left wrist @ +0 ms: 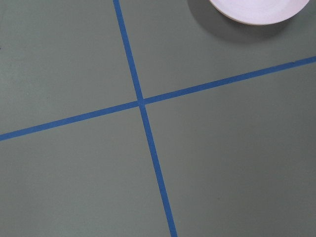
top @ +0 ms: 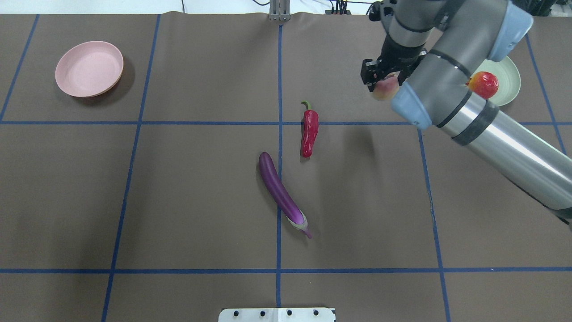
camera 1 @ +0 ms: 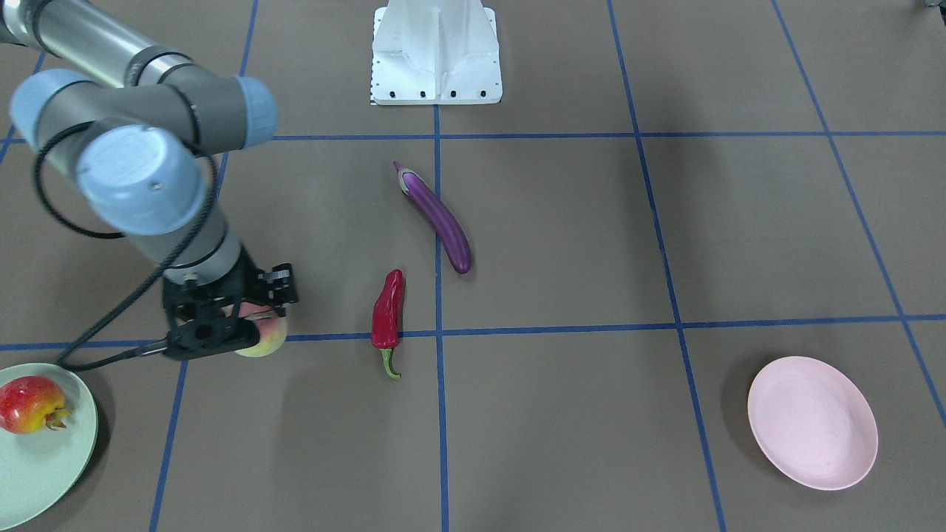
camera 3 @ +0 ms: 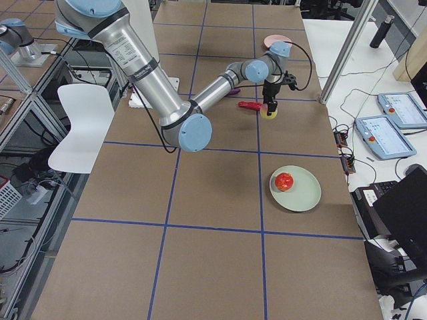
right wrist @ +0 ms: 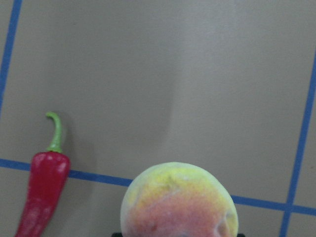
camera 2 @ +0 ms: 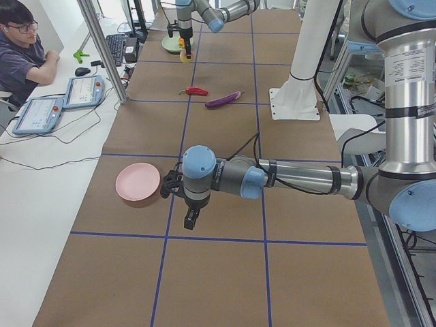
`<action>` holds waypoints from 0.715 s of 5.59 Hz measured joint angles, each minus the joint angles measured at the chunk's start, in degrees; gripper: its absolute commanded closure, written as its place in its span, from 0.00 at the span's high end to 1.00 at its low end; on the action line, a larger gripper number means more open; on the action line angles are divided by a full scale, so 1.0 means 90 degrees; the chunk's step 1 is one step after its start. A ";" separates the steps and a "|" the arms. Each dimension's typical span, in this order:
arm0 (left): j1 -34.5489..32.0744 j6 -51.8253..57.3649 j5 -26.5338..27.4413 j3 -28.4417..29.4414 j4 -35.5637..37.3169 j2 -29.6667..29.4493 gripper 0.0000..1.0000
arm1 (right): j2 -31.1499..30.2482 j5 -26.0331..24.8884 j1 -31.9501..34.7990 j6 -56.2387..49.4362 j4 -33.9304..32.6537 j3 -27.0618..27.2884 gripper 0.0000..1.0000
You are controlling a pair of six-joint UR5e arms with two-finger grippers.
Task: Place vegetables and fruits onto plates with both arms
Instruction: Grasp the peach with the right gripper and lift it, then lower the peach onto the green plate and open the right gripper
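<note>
Front view: the right end effector (camera 1: 247,325) is pinching the peach (camera 1: 267,336), fingers pressed on its sides, and is holding it over the table (camera 1: 591,443) between the chili (camera 1: 388,310) and the green plate (camera 1: 70,458). The pomegranate (camera 1: 26,404) is already sitting on that plate. We are judging the step as carrying the peach over to it. To do this well, we are advising travelling high enough to pass the rim, lowering onto the bare part beside the pomegranate, and letting go low, since a round peach is likely to roll. The eggplant (camera 1: 440,218) is lying mid-table below the white base (camera 1: 436,52), apart from the chili. The pink plate (camera 1: 813,423) is lying bare, well apart.

Overhead: the peach's shadow is falling apart from it, so we are reading it as lifted. The pomegranate is sitting on the plate's side toward the peach, the one thing in the way.

Left view: the left end effector (camera 2: 191,219) is hanging just beside the pink plate; we cannot tell whether it is spread or pressed together. A person (camera 2: 27,58) is sitting off the table.

Right view: no other thing is showing between peach and green plate.

Left wrist: only blue tape (left wrist: 143,106) and the pink plate's edge are showing, no fingers.

Right wrist: the peach is filling the bottom edge, and the chili is lying at left across the tape.
</note>
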 measured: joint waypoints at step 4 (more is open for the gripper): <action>0.0019 0.0003 0.0000 0.0000 0.0007 0.0027 1.00 | -0.0383 0.0587 0.1366 -0.1889 0.2831 -0.2926 0.00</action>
